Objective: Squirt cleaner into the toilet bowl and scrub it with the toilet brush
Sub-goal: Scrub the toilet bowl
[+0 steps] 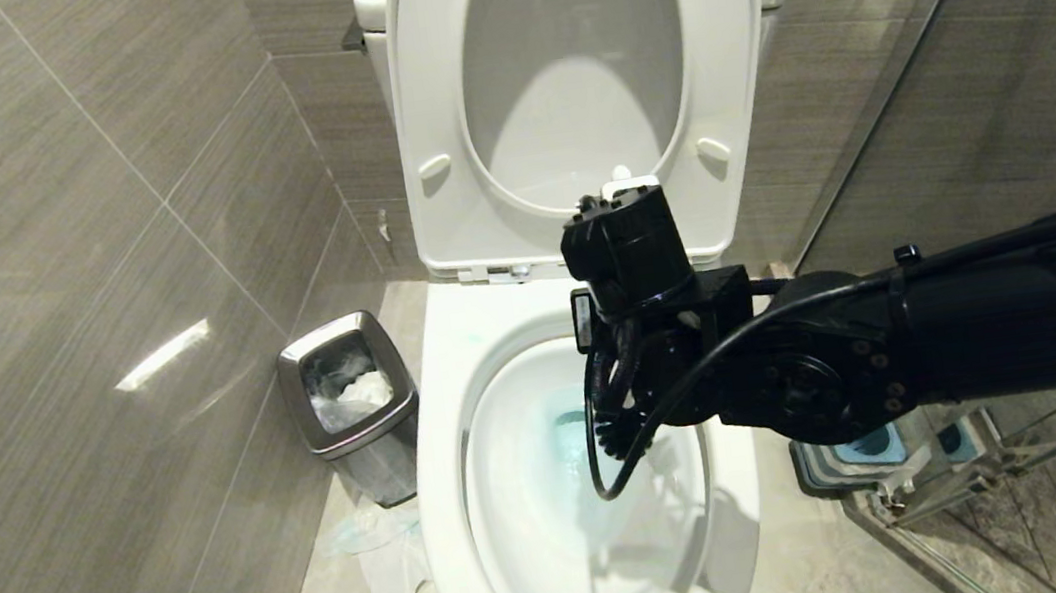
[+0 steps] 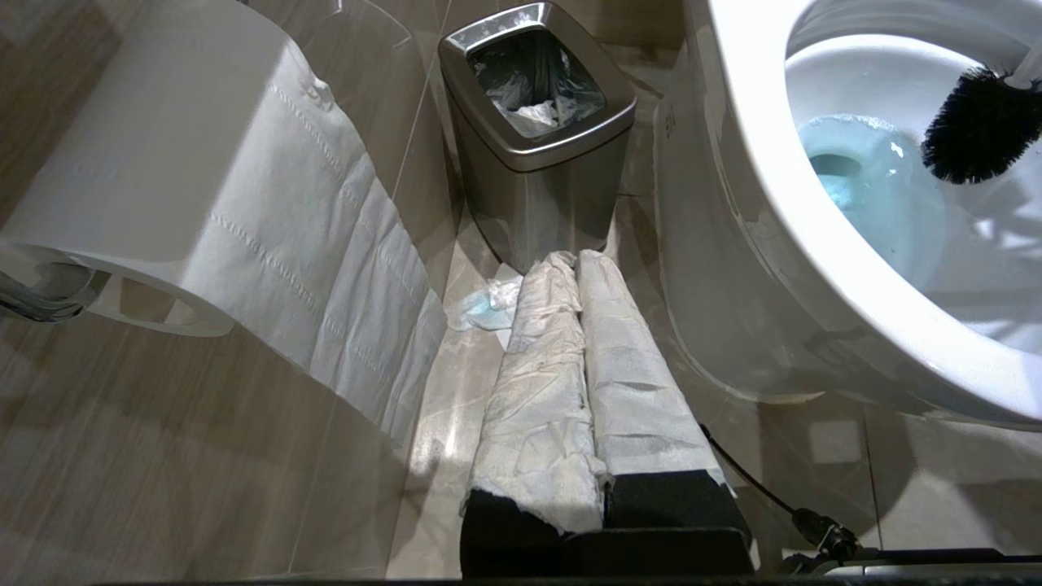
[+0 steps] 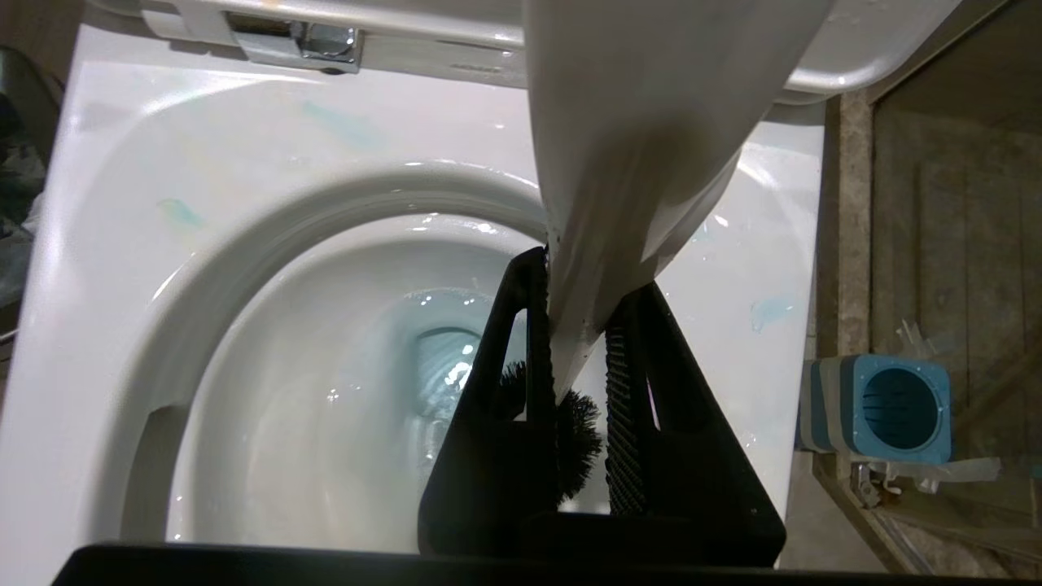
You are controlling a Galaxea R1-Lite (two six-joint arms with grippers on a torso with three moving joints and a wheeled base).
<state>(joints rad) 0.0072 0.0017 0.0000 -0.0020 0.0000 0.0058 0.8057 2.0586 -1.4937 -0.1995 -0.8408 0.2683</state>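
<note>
The white toilet bowl (image 1: 438,428) stands with seat and lid raised; its water (image 3: 444,358) is tinted blue, and blue smears mark the rim (image 3: 773,309). My right gripper (image 3: 582,281) reaches over the basin from the right in the head view (image 1: 624,244). It is shut on the white handle (image 3: 643,122) of the toilet brush. The black bristle head (image 1: 617,432) hangs inside the basin near the middle, just above the water (image 2: 981,122). No cleaner bottle is in view. My left gripper (image 2: 574,262), its fingers wrapped in white paper, is shut and empty, low beside the toilet.
A steel waste bin (image 1: 349,399) with a liner stands on the floor left of the toilet. A paper roll (image 2: 187,187) hangs on the left wall. The blue-topped brush holder (image 1: 874,445) sits on the floor at the right, by a glass partition (image 1: 913,68).
</note>
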